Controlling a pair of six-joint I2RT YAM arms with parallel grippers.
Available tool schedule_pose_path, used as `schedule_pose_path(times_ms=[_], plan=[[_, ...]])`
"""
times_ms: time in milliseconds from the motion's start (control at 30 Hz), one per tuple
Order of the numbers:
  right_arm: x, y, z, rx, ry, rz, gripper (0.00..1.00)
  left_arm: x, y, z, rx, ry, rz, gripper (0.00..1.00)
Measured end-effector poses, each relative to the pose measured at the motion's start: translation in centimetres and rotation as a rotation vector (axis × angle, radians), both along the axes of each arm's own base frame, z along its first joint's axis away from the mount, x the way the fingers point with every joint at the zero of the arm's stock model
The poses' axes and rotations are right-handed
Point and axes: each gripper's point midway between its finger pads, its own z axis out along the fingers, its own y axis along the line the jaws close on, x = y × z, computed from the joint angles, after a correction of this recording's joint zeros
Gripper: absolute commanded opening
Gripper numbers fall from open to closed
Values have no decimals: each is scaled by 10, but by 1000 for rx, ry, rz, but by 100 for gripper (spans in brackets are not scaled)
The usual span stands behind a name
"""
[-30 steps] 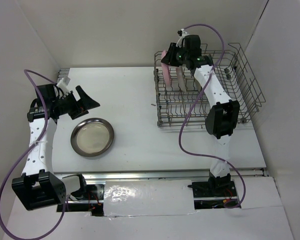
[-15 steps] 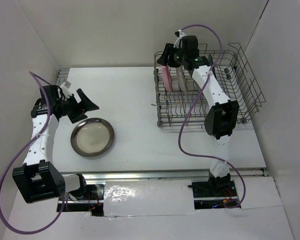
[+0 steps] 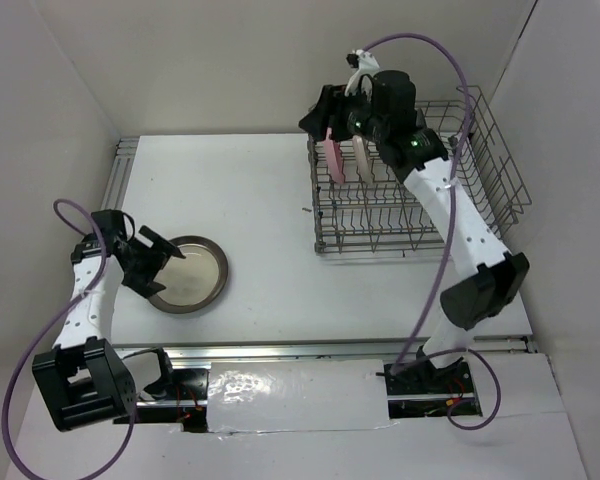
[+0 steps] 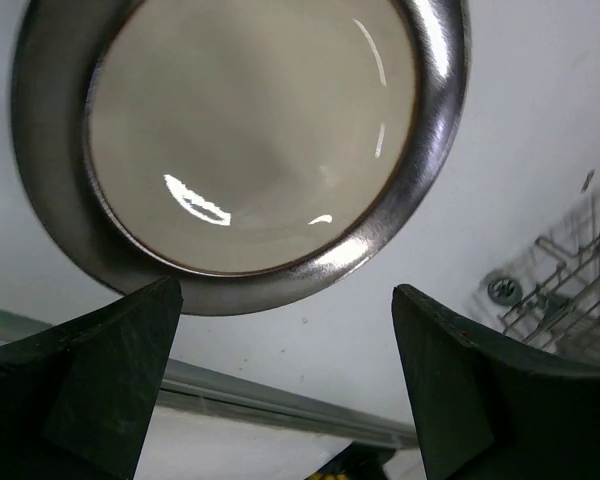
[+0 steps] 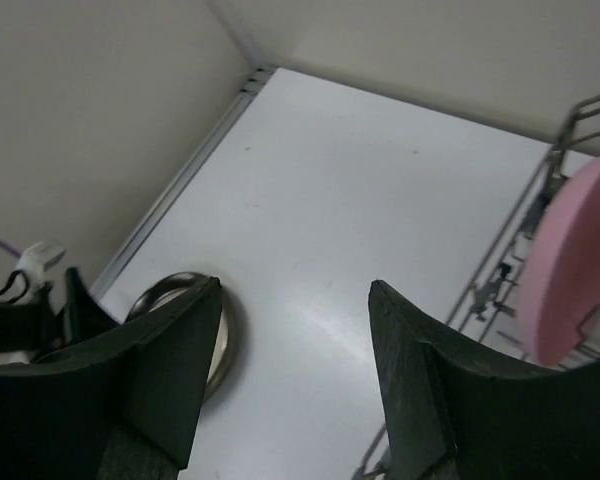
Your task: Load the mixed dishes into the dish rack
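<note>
A silver-rimmed cream plate point(image 3: 188, 273) lies flat on the white table at the left. My left gripper point(image 3: 158, 268) is low at its left edge, open, with the rim point(image 4: 250, 140) just beyond the fingertips and nothing between them. The grey wire dish rack point(image 3: 412, 250) stands at the back right. A pink plate point(image 3: 334, 160) stands on edge in the rack's left end, and a pale plate point(image 3: 363, 160) stands beside it. My right gripper point(image 3: 318, 112) hovers above the rack's back left corner, open and empty, with the pink plate point(image 5: 570, 260) to its right.
White walls close in the table at the back and on both sides. A metal rail point(image 3: 320, 348) runs along the near edge. In the right wrist view the table plate point(image 5: 220, 345) shows partly behind one finger, beside the left arm point(image 5: 40, 310).
The right gripper has opened, let go of the pink plate and risen away from it. The left gripper has come down and nearer, to the left edge of the plate on the table.
</note>
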Motion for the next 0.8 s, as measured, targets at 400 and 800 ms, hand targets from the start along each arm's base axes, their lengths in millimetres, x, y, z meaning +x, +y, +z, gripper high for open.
schedule_pose_path(times_ms=[400, 800], plan=[[-168, 135, -115, -122, 225, 413, 76, -22, 46, -17, -16, 88, 278, 99], [-146, 189, -274, -171, 650, 411, 77, 18, 39, 76, 0, -264, 80, 99]])
